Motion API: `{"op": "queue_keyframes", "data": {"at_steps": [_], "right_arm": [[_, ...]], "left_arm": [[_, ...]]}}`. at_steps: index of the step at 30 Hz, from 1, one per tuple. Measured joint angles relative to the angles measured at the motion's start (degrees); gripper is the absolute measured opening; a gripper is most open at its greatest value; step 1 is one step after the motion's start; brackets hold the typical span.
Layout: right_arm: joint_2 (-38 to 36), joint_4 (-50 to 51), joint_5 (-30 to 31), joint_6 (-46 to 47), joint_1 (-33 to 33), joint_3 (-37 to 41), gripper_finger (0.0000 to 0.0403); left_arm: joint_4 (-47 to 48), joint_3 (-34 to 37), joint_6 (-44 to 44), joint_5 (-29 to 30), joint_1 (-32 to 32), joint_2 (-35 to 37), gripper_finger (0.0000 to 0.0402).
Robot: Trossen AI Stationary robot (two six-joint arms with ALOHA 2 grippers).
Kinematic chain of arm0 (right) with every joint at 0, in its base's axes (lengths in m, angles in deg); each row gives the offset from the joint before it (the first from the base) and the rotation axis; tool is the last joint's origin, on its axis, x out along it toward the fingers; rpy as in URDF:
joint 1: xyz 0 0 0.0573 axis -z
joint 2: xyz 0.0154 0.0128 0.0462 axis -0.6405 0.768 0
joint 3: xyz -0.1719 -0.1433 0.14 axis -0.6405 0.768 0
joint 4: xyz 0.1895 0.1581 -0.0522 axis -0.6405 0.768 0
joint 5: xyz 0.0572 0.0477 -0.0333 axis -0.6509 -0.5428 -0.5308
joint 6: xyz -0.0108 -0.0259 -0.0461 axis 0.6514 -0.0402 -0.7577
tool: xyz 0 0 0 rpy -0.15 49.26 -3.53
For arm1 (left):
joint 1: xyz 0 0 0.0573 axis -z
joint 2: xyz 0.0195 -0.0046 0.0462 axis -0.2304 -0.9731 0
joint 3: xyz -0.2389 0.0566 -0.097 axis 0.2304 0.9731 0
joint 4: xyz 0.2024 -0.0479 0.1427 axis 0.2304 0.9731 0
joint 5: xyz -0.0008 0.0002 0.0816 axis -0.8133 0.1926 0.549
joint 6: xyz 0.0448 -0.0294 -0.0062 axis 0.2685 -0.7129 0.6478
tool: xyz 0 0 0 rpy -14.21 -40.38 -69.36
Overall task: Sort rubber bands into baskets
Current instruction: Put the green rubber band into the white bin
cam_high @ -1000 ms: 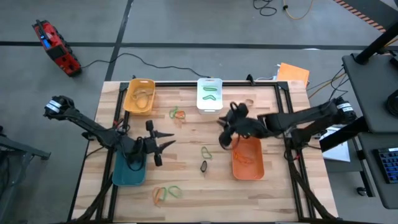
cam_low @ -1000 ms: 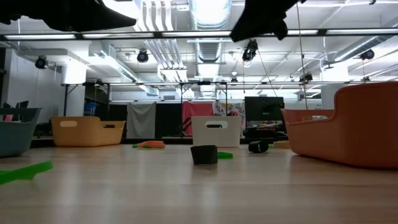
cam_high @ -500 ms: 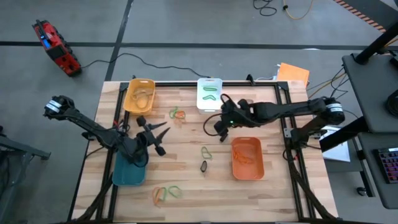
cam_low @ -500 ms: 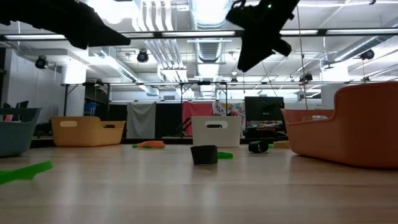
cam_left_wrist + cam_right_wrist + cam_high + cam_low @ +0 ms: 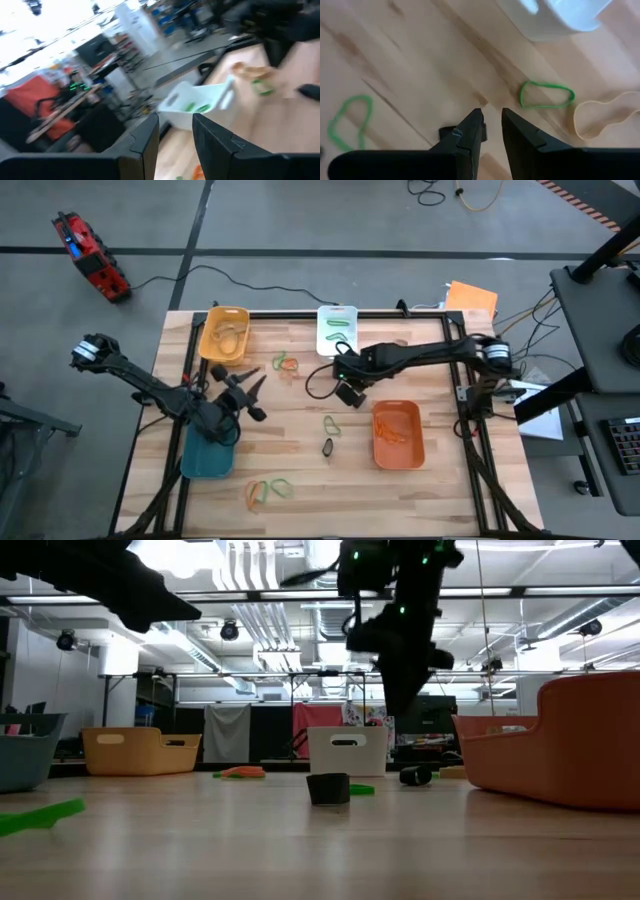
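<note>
Green and orange rubber bands (image 5: 285, 363) loose near table's far edge, white basket (image 5: 337, 331) at far edge. Right gripper (image 5: 345, 386) hovers mid-table, fingers narrowly apart, empty. Left gripper (image 5: 252, 393) over bare table beyond teal basket (image 5: 208, 456), slightly parted, empty. Risk: narrow gap could miss thin band.

Two dark arms, matte black throughout.
Left arm (image 5: 150, 390): slim jointed links, pale round cap at base end. Right arm (image 5: 430, 358): same build, silver-grey round joint nr base, thin black cable looped by wrist, small green lights. Fingers (image 5: 462, 137) black, angular, tapered to narrow tips.
</note>
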Motion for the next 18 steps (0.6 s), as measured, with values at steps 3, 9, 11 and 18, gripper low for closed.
{"op": "queue_keyframes", "data": {"at_steps": [3,9,11,18], "right_arm": [[2.5,0.1,-1.3,-1.8,1.4,-0.1,0.0068],[5.7,0.0,-2.4,-3.4,4.5,0.5,0.0068],[6.4,-0.2,-2.5,-4.2,5.5,0.5,0.0072],[7.1,-1.5,-2.9,-6.8,8.1,1.4,0.0103]], "left_arm": [[0.0,0.0,0.5,4.3,0.0,0.0,0.0103],[0.0,0.0,1.9,5.8,0.0,0.0,0.0103],[0.0,0.0,2.2,5.8,-0.1,0.0,0.0103],[0.0,0.0,2.3,5.8,-1.4,0.0,0.0103]]}}
